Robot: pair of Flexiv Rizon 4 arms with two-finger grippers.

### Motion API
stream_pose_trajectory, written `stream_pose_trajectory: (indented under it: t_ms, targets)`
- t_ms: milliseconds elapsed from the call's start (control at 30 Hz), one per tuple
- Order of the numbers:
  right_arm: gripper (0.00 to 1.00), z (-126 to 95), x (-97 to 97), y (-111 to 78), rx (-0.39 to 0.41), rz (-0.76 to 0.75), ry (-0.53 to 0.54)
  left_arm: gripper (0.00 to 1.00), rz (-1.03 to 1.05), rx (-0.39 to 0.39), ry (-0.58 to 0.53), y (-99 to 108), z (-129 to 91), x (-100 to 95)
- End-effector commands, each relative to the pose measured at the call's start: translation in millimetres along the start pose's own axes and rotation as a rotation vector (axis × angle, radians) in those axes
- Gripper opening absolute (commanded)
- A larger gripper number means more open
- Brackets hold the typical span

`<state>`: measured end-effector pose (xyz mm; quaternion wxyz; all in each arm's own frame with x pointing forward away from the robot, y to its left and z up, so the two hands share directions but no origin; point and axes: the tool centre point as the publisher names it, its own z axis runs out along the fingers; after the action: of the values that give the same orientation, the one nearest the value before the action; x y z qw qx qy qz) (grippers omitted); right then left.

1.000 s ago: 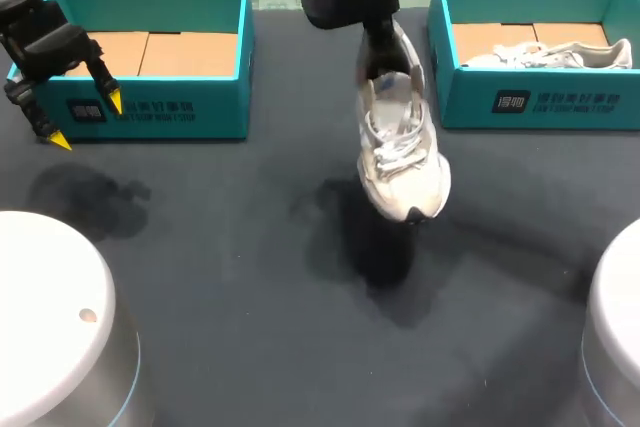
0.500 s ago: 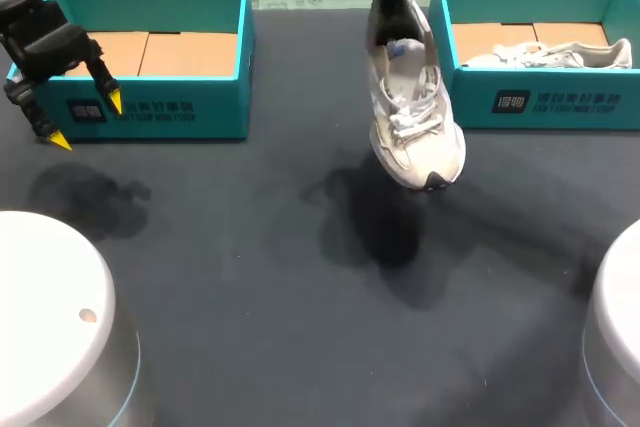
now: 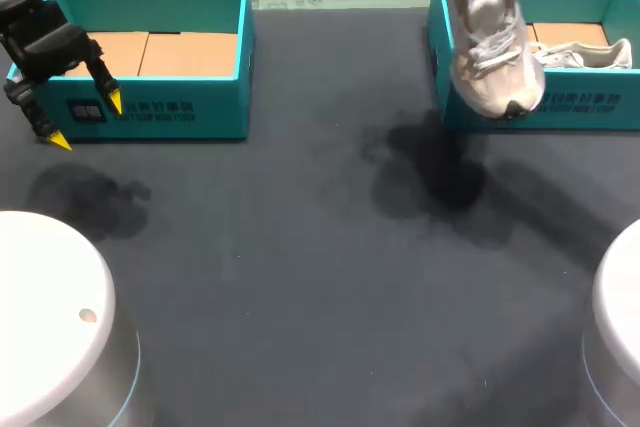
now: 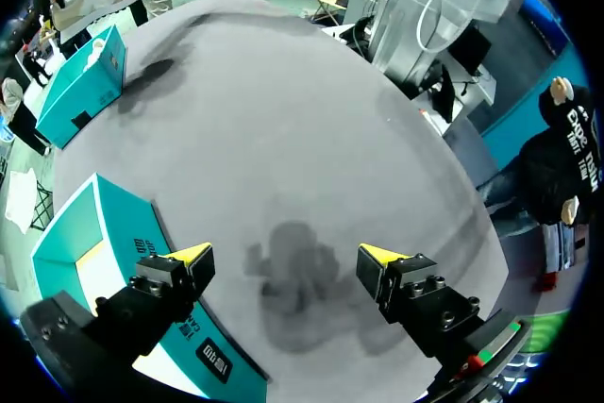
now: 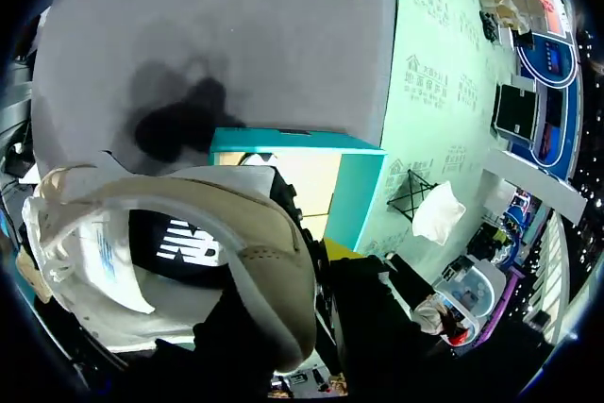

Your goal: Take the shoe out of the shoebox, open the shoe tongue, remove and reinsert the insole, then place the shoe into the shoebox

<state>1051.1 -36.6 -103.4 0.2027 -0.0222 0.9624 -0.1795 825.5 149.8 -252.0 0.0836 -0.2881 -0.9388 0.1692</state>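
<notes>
Over the last second the right claw (image 5: 316,266), clamped on the heel collar of the white sneaker (image 3: 492,39), has carried it from mid-table to the right shoebox (image 3: 560,102). The sneaker hangs toe-down beneath the claw at the box's front corner, so final placing looks under way. The left claw (image 3: 82,119) stands wide, unmoved.

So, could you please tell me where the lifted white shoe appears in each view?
Head view: shoe hangs toe-down before the right shoebox's left front corner.
Left wrist view: cannot be made out; that shoebox sits far off.
Right wrist view: shoe fills the foreground, shoebox beyond.
Shared landmark: the right shoebox.
</notes>
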Motion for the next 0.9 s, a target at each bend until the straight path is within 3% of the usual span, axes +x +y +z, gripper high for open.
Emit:
stream_pose_trajectory:
  t_ms: [33, 133, 667, 900]
  targets:
    - [0.00, 18, -27.1, -44.4, -0.032, -0.006, -0.003, 1.00, 0.000, -0.003, 0.000, 0, 0, 0.6]
    - [0.00, 28, -47.8, -64.6, -0.061, -0.014, -0.048, 1.00, 0.000, -0.003, 0.000, 0, 0, 0.6]
    - [0.00, 28, -47.8, -64.6, -0.061, -0.014, -0.048, 1.00, 0.000, -0.003, 0.000, 0, 0, 0.6]
    - [0.00, 51, -102.5, -102.8, -0.005, 0.036, -0.087, 1.00, 0.000, -0.003, 0.000, 0, 0, 0.6]
